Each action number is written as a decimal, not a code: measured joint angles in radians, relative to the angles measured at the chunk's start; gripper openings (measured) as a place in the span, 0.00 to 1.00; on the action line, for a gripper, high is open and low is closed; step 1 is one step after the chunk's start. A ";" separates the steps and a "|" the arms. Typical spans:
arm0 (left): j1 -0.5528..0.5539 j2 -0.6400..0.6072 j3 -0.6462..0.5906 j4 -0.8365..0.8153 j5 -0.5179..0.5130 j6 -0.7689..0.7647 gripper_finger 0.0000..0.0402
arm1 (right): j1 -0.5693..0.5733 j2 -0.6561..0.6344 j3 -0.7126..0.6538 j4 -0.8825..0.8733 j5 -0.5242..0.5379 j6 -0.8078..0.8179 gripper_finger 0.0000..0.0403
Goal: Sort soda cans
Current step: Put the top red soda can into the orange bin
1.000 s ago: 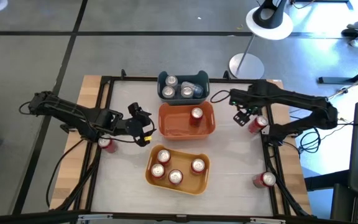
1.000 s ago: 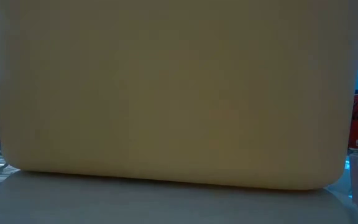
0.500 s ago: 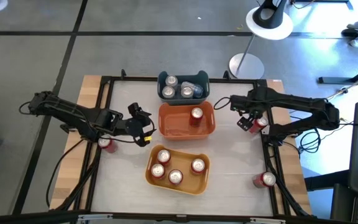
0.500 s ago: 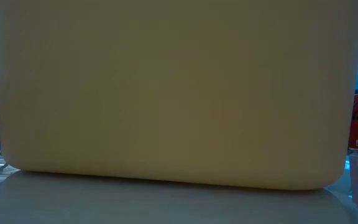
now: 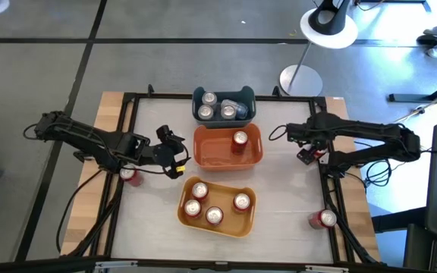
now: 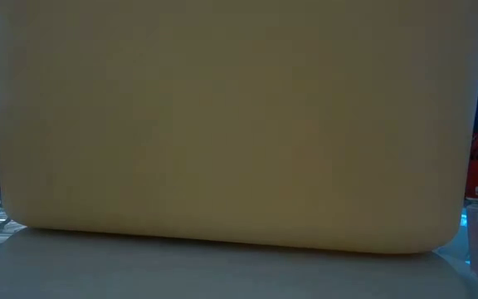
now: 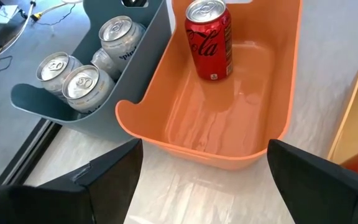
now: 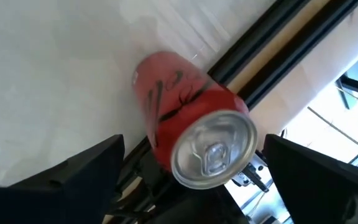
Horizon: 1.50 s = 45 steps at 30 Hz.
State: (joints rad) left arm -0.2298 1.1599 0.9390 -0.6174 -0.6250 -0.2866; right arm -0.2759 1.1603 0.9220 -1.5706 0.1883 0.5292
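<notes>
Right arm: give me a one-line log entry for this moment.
right hand open over red can at table's right edge | not gripped | left hand open, waiting beside orange bin

Bare table (image 5: 294,189) right of bins, orange bin (image 5: 226,148) mostly empty, black frame rail (image 5: 328,189) hemming right edge

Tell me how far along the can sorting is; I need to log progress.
Done: three silver cans in the grey bin, one red can in the orange bin, four in the yellow bin. In hand: open right gripper over a red can. Left: two loose red cans.
</notes>
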 joint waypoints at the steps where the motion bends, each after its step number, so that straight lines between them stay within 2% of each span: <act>1: 0.000 0.000 0.000 0.000 0.000 0.000 0.83 | -0.001 -0.015 -0.012 -0.001 0.000 0.013 0.95; 8: 0.000 0.000 0.000 0.001 0.000 -0.004 0.83 | -0.002 -0.091 -0.097 -0.001 -0.030 0.072 0.95; 14: -0.002 0.000 0.000 0.001 0.000 -0.009 0.83 | -0.002 -0.091 -0.161 0.047 0.014 0.089 0.95; 18: -0.002 0.000 0.000 0.001 0.000 -0.021 0.83 | 0.001 -0.075 -0.166 0.077 0.018 0.027 0.95; 24: -0.002 0.000 0.000 0.001 0.000 -0.020 0.83 | 0.000 -0.076 -0.165 0.163 0.011 0.060 0.95; 28: -0.006 0.000 0.000 0.001 0.000 -0.048 0.83 | 0.000 -0.067 -0.165 0.160 0.010 0.043 0.95; 33: -0.013 0.000 0.000 0.001 0.000 -0.036 0.83 | 0.000 -0.042 -0.164 0.172 -0.023 0.015 0.95; 39: -0.013 0.000 0.000 0.013 0.000 -0.028 0.83 | 0.001 -0.008 -0.164 0.174 -0.115 -0.101 0.95; 45: -0.013 0.000 0.000 0.032 0.000 -0.003 0.83 | 0.001 -0.009 -0.164 0.276 -0.186 -0.173 0.95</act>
State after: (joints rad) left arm -0.2424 1.1599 0.9390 -0.5856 -0.6248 -0.2900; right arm -0.2752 1.1511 0.7582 -1.2941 0.0019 0.3559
